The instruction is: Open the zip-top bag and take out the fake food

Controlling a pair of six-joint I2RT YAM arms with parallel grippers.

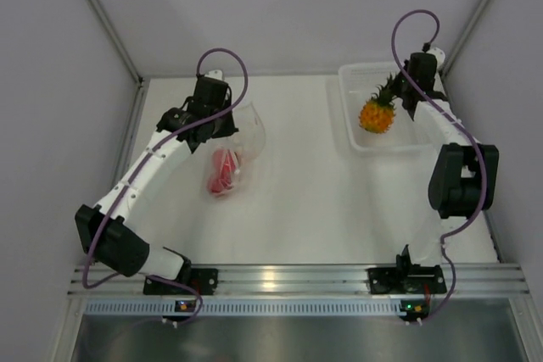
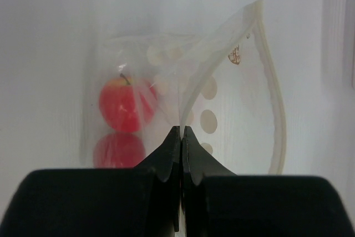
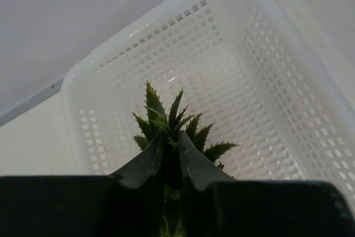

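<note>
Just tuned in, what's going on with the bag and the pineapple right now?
The left gripper is shut on the rim of the zip-top bag, which gapes open with two red fruits inside. The right gripper holds the pineapple by its crown over the white bin. Whether it touches the bottom is unclear.

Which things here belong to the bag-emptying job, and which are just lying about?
Job: zip-top bag, pinched by left end effector; two red fruits inside it; toy pineapple, held by right end effector.
Also job: white perforated bin, below the pineapple.
</note>
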